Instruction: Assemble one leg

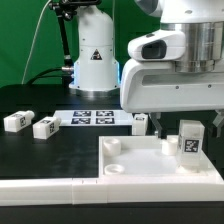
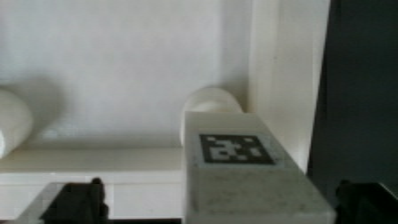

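Now the released gripper (image 1: pixel 178 122) is hanging directly over the leg (image 1: pixel 188 145), which is standing upright on the panel (image 1: pixel 140 165), long axis pointing up between the fingers (image 2: pixel 77 203).

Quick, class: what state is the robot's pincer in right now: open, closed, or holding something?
Pincer: open, with a finger on each side of the leg and not gripping it.

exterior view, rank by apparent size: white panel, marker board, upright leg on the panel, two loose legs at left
1. white panel
2. marker board
3. upright leg (nearer camera, so unsure)
4. loose leg and second loose leg: alike, unranked
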`<state>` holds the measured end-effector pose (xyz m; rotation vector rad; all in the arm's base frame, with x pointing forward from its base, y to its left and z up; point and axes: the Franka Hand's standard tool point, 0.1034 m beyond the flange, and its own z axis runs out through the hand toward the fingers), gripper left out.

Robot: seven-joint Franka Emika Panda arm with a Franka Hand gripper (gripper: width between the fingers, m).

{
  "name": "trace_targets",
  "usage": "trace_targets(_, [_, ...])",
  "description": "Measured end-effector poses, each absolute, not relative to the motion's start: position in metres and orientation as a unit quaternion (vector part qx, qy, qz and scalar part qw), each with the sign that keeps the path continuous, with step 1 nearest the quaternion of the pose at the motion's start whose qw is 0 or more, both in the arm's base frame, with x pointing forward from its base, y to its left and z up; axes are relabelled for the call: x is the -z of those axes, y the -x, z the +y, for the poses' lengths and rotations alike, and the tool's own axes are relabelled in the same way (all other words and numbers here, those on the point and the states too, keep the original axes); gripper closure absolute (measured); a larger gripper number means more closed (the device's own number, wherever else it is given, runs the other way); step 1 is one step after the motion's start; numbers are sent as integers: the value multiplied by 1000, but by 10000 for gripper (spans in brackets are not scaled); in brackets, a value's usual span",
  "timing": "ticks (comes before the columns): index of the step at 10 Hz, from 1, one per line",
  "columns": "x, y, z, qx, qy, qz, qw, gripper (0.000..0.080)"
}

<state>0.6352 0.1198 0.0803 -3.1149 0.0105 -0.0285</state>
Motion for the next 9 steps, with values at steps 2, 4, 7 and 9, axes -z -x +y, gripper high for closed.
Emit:
trace_targets(2, [-80,-635,120,9,1000,3,13,151])
trace_targets(4, [-80,-635,120,9,1000,9,14,151])
trace_targets(7, [-80,-635,120,9,1000,9,14,345])
trace_targets(9, [-80,-635,120,9,1000,9,14,512])
